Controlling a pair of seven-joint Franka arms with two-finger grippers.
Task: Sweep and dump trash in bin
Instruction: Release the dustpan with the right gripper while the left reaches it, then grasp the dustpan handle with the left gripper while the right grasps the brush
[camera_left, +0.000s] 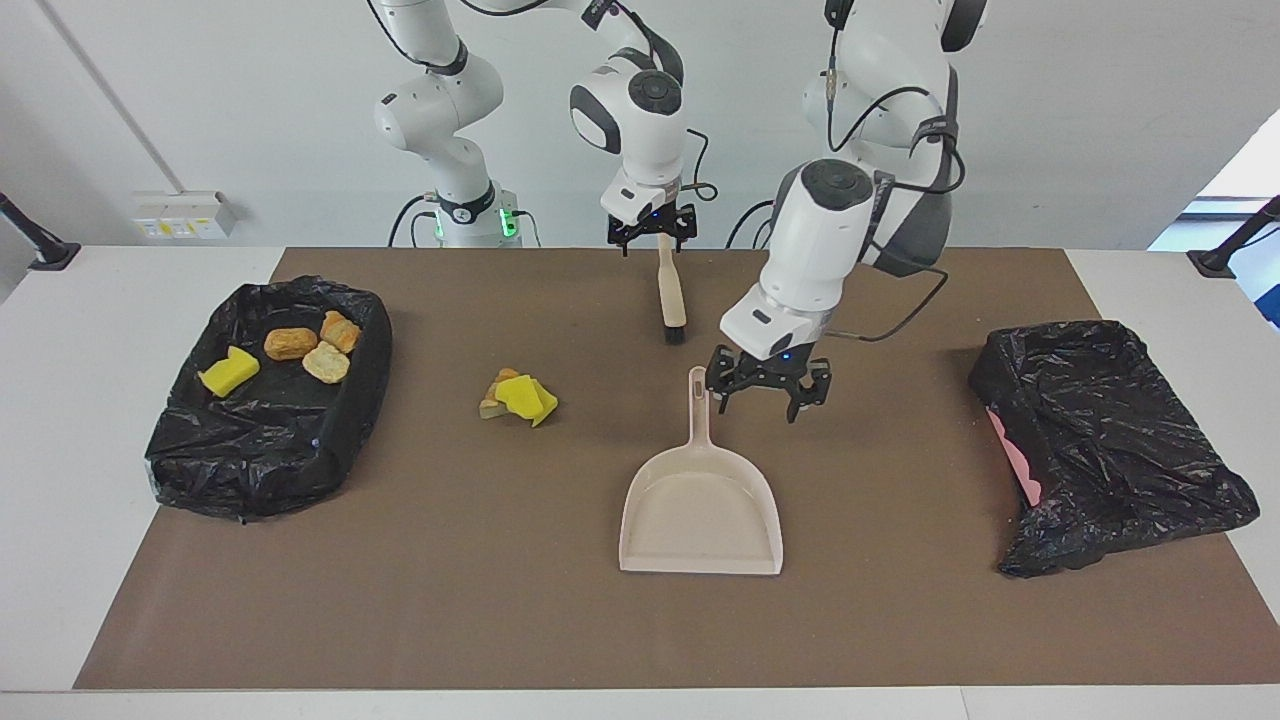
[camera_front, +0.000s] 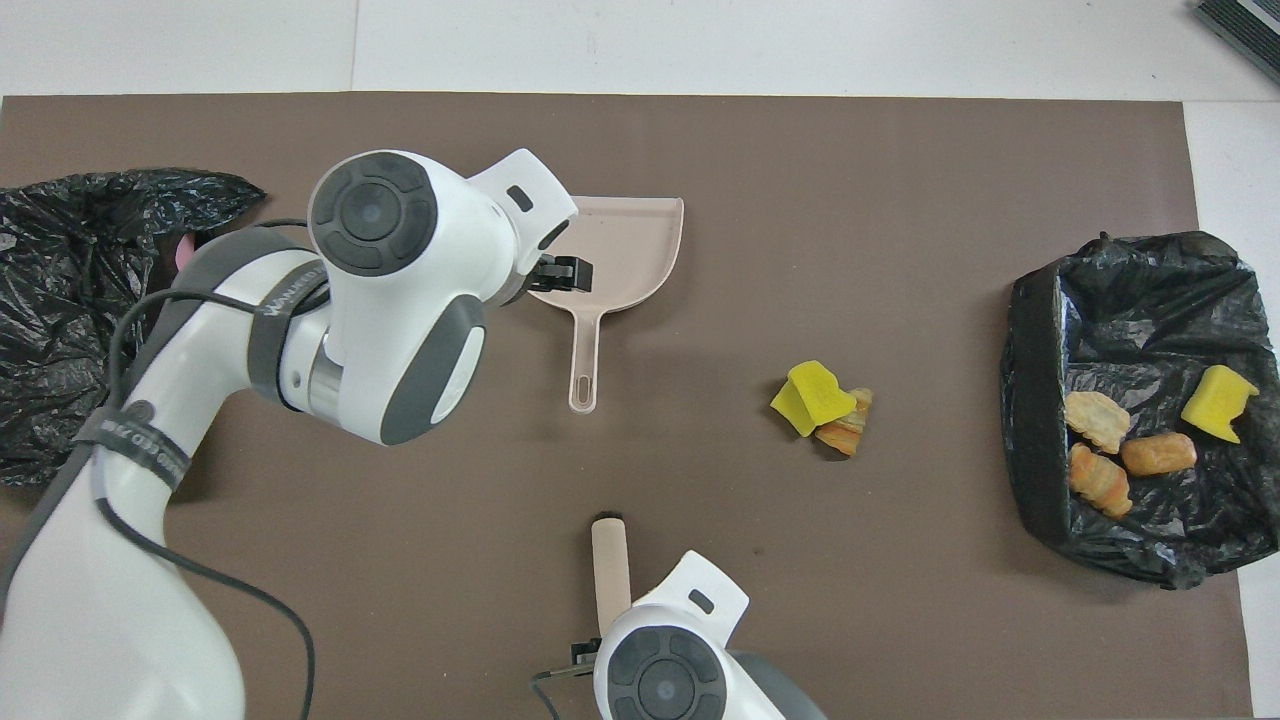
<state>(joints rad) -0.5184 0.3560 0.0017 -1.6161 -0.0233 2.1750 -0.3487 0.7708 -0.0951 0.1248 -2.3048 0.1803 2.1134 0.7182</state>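
White walls back a white desk (camera_left: 90, 450) covered by a wide brown mat (camera_left: 880, 620). Toward the right arm's end of the desk sits a bin lined with a black bag (camera_left: 330, 420), and in it lie some of the trash: three bread-like chunks (camera_left: 291, 343) and a yellow sponge piece (camera_left: 228, 372). More trash, a small pile (camera_left: 517, 397) of a yellow sponge piece on a golden-brown chunk, rests on the mat between that bin and the dustpan. The right pincer (camera_left: 652, 232) hangs over the mat's edge nearest the robots, open above a brush (camera_left: 670, 295) that lies on the mat, its dark bristles toward the dustpan. A beige dustpan (camera_left: 700, 510) lies flat at the middle of the mat, its handle pointing toward the robots and its open mouth away from them. The left pincer (camera_left: 765, 392) hovers well above the mat just beside the dustpan's handle, on the side toward the left arm's end, its fingers spread and holding nothing. Toward the left arm's end of the desk lies a second black bag (camera_left: 1100, 440), crumpled over something pink that shows at its edge.
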